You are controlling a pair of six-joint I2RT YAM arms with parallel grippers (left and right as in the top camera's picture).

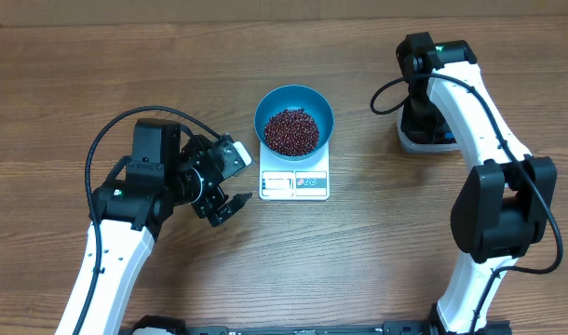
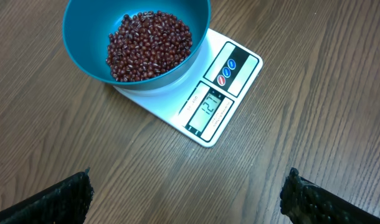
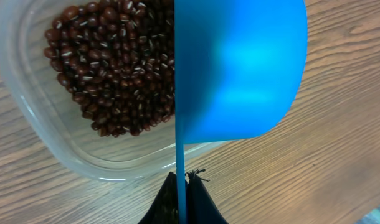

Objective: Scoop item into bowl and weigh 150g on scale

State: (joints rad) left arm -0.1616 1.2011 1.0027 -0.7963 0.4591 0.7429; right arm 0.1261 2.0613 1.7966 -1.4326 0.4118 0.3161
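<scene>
The teal-blue bowl (image 1: pixel 294 120) (image 2: pixel 135 41) stands on the white scale (image 1: pixel 294 181) (image 2: pixel 221 102), with dark red-brown beans (image 1: pixel 291 131) (image 2: pixel 149 45) heaped inside it. My left gripper (image 1: pixel 230 207) (image 2: pixel 189 194) hovers open just left of the scale, nothing between its fingers. At the back right, my right gripper (image 3: pixel 182 180) is shut on the thin handle of a blue scoop (image 3: pixel 240 68), which is held over a clear tub (image 3: pixel 84 158) holding more beans (image 3: pixel 115 71). In the overhead view the right arm hides most of the tub (image 1: pixel 420 141).
The scale's display (image 2: pixel 209 107) faces the front edge of the wooden table (image 1: pixel 377 251). The right arm (image 1: pixel 480 130) stretches from the front right to the back right corner. The left arm (image 1: pixel 126 233) comes from the front left.
</scene>
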